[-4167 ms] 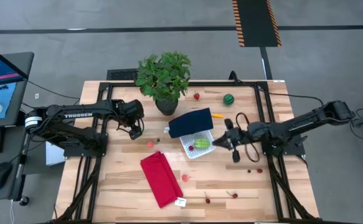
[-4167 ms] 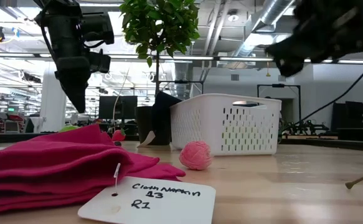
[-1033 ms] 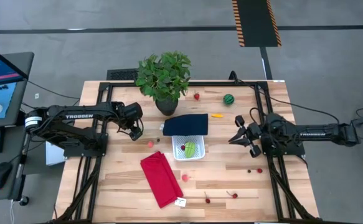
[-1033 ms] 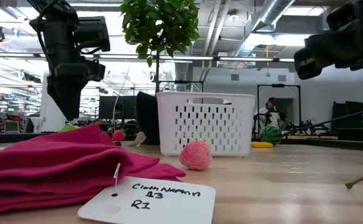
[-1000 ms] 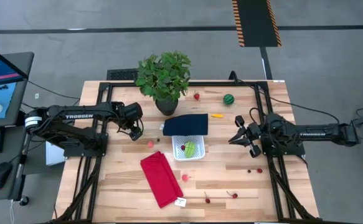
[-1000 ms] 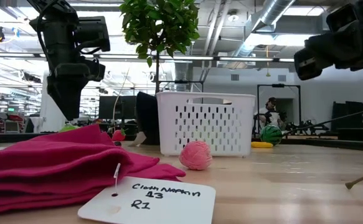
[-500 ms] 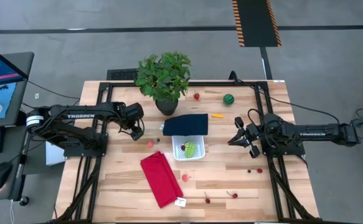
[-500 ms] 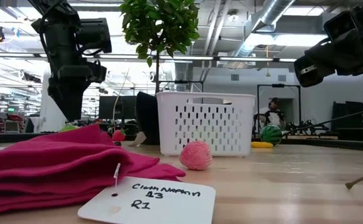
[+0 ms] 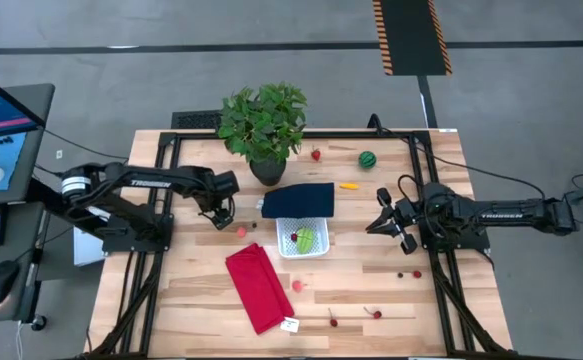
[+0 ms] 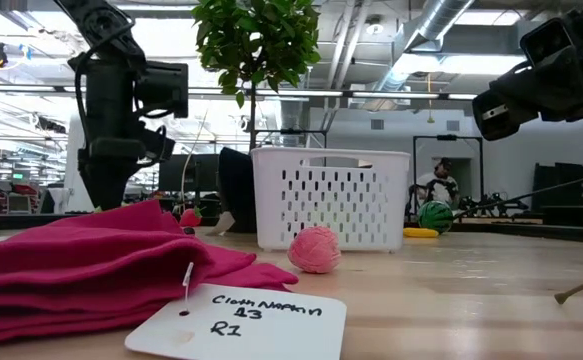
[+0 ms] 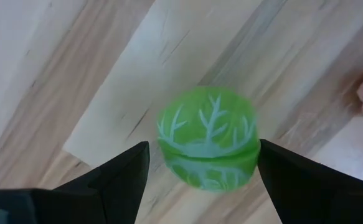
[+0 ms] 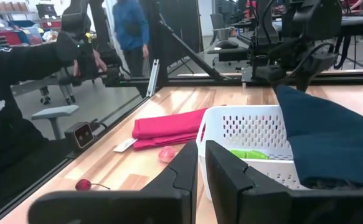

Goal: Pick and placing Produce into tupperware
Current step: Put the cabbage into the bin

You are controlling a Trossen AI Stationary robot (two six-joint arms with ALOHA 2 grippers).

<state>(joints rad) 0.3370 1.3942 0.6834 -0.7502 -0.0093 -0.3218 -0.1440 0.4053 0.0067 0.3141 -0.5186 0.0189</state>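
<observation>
A green toy vegetable lies on the table between the spread left pincer; right pincer pressed together.

White tupperware between both arms, navy cloth askew.

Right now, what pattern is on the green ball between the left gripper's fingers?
White branching leaf veins on bright green ball; the left wrist view shows it best.

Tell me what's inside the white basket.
In the basket lies a green piece of produce with a small red piece beside it. The navy cloth covers the far part, so anything under it is hidden.
</observation>
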